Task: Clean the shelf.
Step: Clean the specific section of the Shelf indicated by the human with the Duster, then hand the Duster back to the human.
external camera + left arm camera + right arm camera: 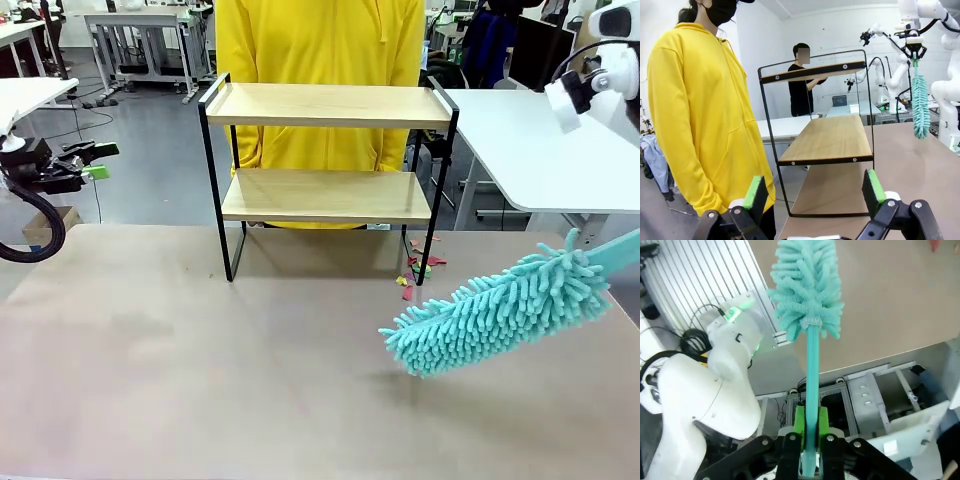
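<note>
Broadly, the brown worktop [200, 380] is the largest thing, with a wide bare stretch across its near and left parts. At the middle of its far edge stands the shelf [325, 105], and a person in a yellow hoodie [320, 40] stands just behind it.

The shelf is a small two-tier rack: two light wooden boards in a thin black metal frame, with a raised black rail at each short end of the top board. Both boards are bare. From the left wrist view the shelf [832, 137] is seen end-on, its lower board well above the worktop on slim legs, with open space beneath it and between the tiers. Its front edge faces the bare worktop, and its left end has free room beside it.

Right of the shelf and nearer the front, a teal microfibre duster [495, 310] hangs tilted over the worktop, its fluffy head low and its handle rising to the right, apart from the shelf.

The right hand [810, 420] is clamped tight on the duster's thin handle. The left hand [815, 190] is spread wide with nothing in it, held off the worktop's left side and facing the shelf's end.

Small coloured scraps [415, 270] lie by the shelf's right front leg.
</note>
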Controlling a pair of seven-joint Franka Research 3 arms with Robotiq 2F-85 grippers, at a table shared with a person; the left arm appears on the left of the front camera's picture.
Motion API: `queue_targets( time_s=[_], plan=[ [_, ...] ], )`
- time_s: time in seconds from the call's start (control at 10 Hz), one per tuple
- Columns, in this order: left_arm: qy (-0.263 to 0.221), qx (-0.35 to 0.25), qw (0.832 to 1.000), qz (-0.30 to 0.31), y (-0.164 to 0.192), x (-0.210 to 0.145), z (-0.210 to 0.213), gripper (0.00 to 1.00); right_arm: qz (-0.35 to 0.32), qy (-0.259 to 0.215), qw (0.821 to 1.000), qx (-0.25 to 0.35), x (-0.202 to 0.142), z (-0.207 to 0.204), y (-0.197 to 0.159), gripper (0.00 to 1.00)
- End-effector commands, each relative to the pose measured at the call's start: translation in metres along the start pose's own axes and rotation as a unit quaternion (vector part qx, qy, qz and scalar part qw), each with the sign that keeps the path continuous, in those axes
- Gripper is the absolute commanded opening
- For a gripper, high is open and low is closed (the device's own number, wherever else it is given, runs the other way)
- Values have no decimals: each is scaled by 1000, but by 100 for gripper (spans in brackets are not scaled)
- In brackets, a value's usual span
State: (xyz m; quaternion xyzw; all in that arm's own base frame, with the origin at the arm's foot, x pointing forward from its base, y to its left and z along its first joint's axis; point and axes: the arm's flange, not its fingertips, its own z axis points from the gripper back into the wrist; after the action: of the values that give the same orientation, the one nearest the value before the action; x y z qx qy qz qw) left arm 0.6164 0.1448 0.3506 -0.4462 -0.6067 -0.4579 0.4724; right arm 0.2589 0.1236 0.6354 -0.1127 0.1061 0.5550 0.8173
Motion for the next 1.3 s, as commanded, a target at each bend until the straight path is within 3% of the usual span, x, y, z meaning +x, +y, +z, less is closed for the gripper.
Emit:
queue_targets(
  time_s=[0.0, 1.1, 1.2],
  plan=[
    [1, 0, 1000, -4, -2, 2, -1, 100, -39, -14, 999, 26, 0, -2, 0, 13],
    [0, 0, 1000, 0, 0, 0, 0, 100, -30, -5, 999, 13, 0, -2, -1, 13],
    [23, -19, 1000, 6, -25, 2, -17, 100, -37, -47, 998, -4, 6, -3, -26, 13]
  ],
)
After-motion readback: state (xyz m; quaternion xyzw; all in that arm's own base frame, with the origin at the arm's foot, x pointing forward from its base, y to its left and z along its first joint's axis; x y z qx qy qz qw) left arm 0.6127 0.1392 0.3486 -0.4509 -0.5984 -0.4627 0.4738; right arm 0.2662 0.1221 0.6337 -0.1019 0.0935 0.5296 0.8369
